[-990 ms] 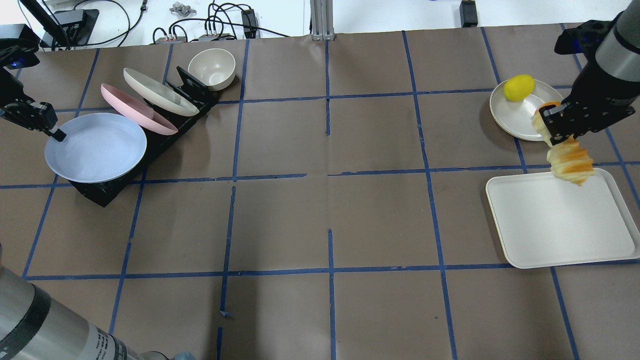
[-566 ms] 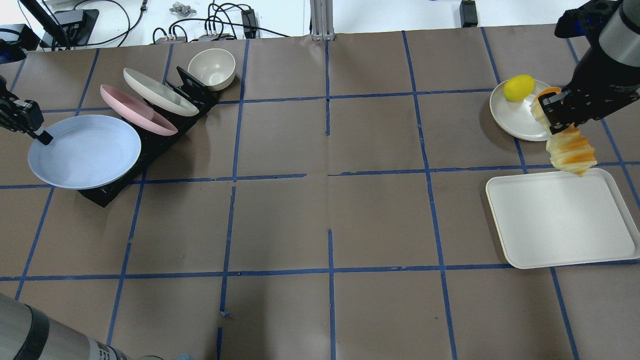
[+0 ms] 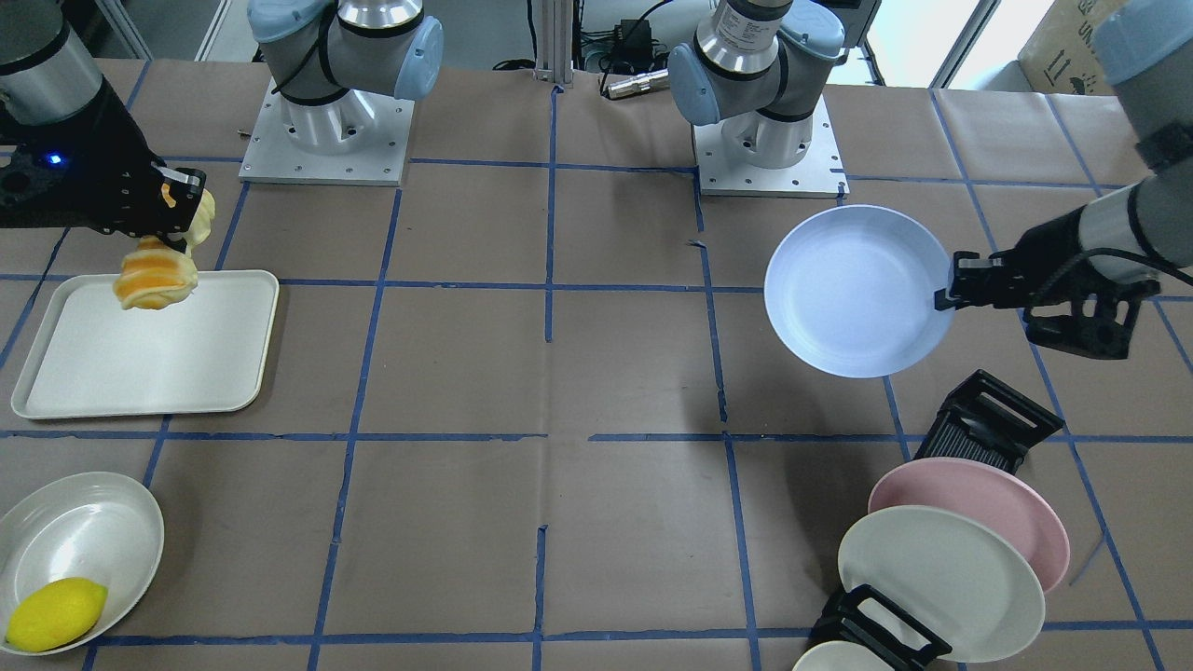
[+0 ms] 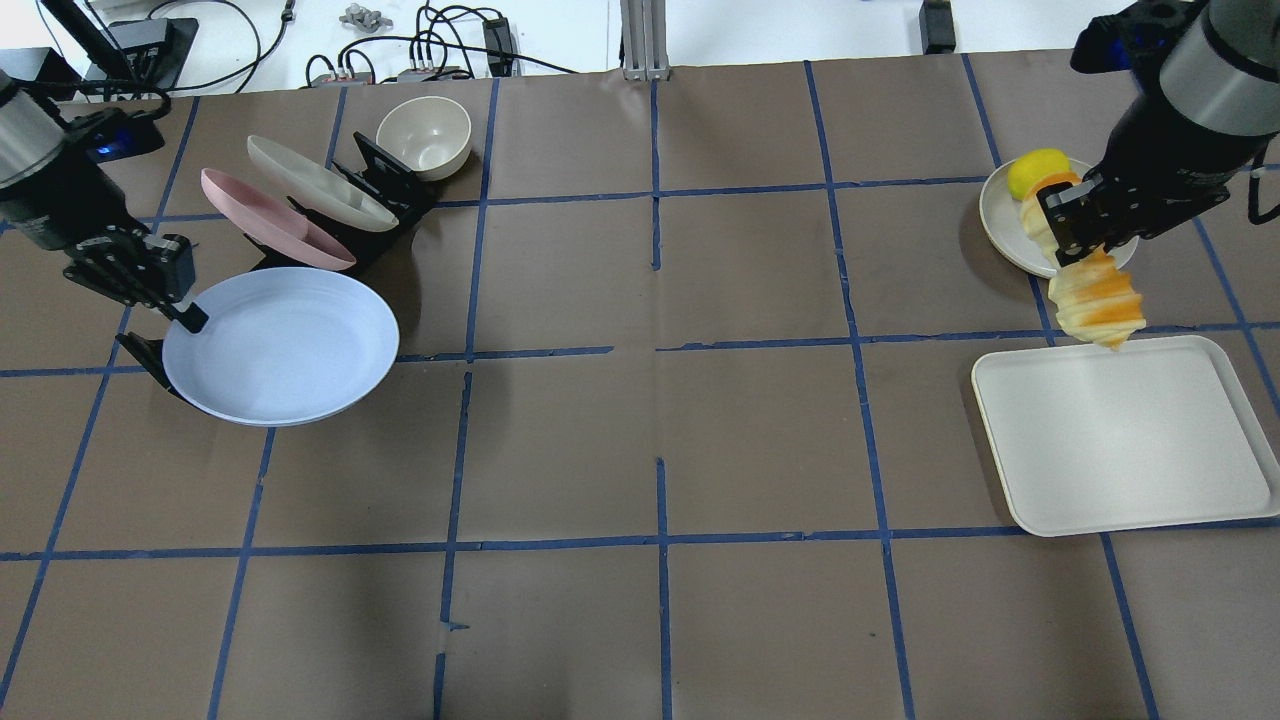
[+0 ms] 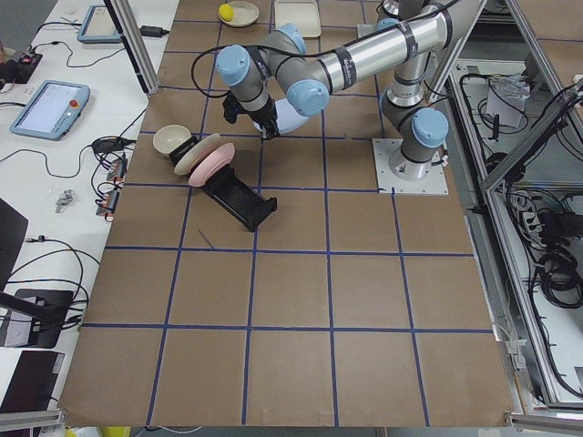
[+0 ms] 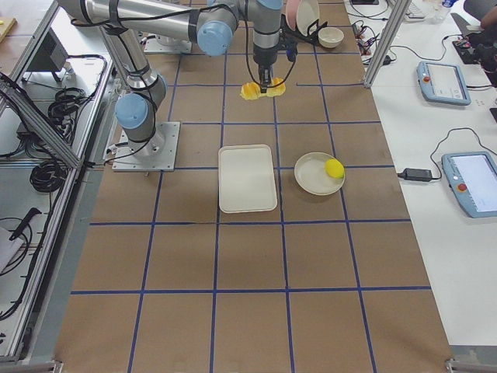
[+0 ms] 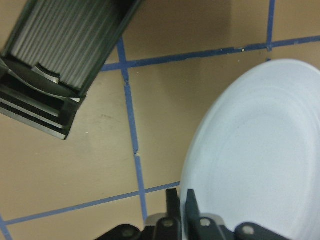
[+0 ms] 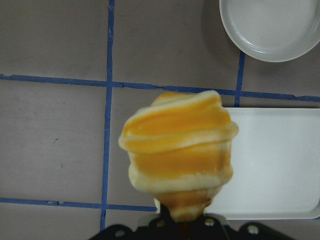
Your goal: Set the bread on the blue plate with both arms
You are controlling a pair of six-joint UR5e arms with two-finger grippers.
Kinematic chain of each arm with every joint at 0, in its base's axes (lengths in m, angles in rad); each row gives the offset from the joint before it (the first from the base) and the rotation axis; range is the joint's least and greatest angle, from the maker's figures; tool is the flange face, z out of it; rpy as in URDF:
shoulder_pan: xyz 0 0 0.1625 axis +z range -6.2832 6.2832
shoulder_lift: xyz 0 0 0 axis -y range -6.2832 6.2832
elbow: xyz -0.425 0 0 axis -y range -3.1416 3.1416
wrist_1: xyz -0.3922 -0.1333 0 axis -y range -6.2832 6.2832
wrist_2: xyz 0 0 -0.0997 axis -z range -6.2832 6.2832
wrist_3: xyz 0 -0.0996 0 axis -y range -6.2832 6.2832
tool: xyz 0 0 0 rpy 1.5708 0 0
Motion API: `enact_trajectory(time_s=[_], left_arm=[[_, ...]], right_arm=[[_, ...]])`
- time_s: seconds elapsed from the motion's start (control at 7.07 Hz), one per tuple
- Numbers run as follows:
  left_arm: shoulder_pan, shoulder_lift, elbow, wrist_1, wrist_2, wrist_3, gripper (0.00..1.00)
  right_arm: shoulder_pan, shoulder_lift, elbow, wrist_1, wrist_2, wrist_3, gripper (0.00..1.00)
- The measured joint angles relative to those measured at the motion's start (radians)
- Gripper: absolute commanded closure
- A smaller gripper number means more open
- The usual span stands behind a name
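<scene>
Left gripper (image 4: 192, 320) is clamped on the rim of the blue plate (image 4: 285, 345), which it holds clear of the table. The overhead view has the plate overlapping the near end of the black rack (image 4: 385, 180). The front view shows the plate apart from the rack, with its shadow on the paper below. The left wrist view shows both fingers (image 7: 191, 205) pinching the plate's edge, with an open rack slot at top left.

The left arm reaches out well above the table, the gripper pointing mostly down. In the left side view the arm hides most of the plate.

Right gripper (image 4: 1070, 235) grips the middle of the bread (image 4: 1095, 300), which hangs down from it in the air. From overhead the bread's low tip hangs at the far edge of the tray (image 4: 1130, 440), just beside the cream plate (image 4: 1000, 230) holding the lemon (image 4: 1035, 168). The right wrist view shows the bread over a tape line and the tray's edge. The right side view shows the gripper pointing straight down, with the bread lifted well off the table.

Pink plate (image 4: 270, 215) and white plate (image 4: 320, 185) lean in the rack, and the bowl (image 4: 425, 135) stands just beyond it.
</scene>
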Motion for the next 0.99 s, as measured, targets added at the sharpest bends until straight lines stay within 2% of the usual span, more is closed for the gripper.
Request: enact_trajectory(time_s=[0.42, 0.99], left_arm=[[-0.191, -0.030, -0.049, 0.129, -0.149, -0.134, 0.87], [-0.383, -0.186, -0.092, 0.470, -0.275, -0.275, 0.87]], right_arm=[[0.003, 0.002, 0.003, 0.003, 0.015, 0.000, 0.90], [0.077, 0.002, 0.009, 0.000, 0.036, 0.001, 0.90]])
